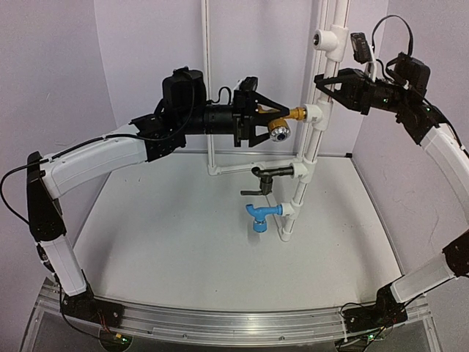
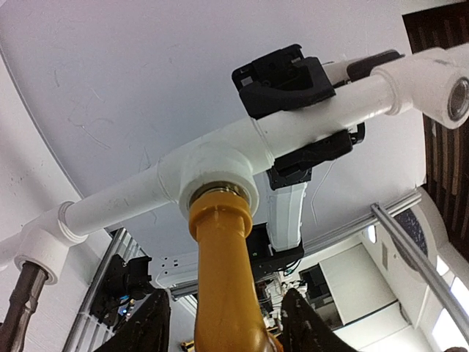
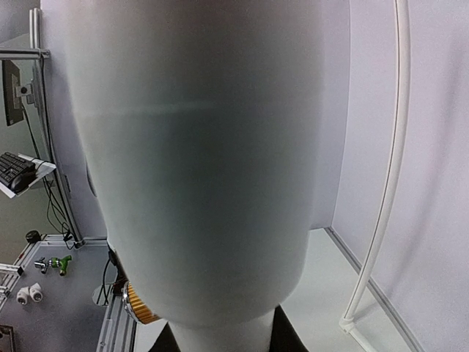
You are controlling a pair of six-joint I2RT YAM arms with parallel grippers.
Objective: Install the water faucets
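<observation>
The brass-gold faucet point(image 1: 282, 126) sits with its stem in a white tee point(image 1: 313, 114) on the upright white pipe point(image 1: 322, 66). My left gripper point(image 1: 265, 122) is open, its fingers on either side of the faucet body point(image 2: 223, 279) with a gap on each side. The black faucet point(image 1: 264, 176) and the blue faucet point(image 1: 260, 216) sit in lower tees on the same pipe stand. My right gripper point(image 1: 331, 84) is shut on the white pipe point(image 3: 212, 147) above the brass faucet; its fingers point(image 2: 282, 77) clamp the pipe in the left wrist view.
An open tee point(image 1: 326, 38) tops the pipe stand. A thin white pipe frame point(image 1: 207, 73) stands at the back, with a horizontal run point(image 1: 234, 169) to the stand. White walls close in on the left, back and right. The table point(image 1: 183, 249) lies below.
</observation>
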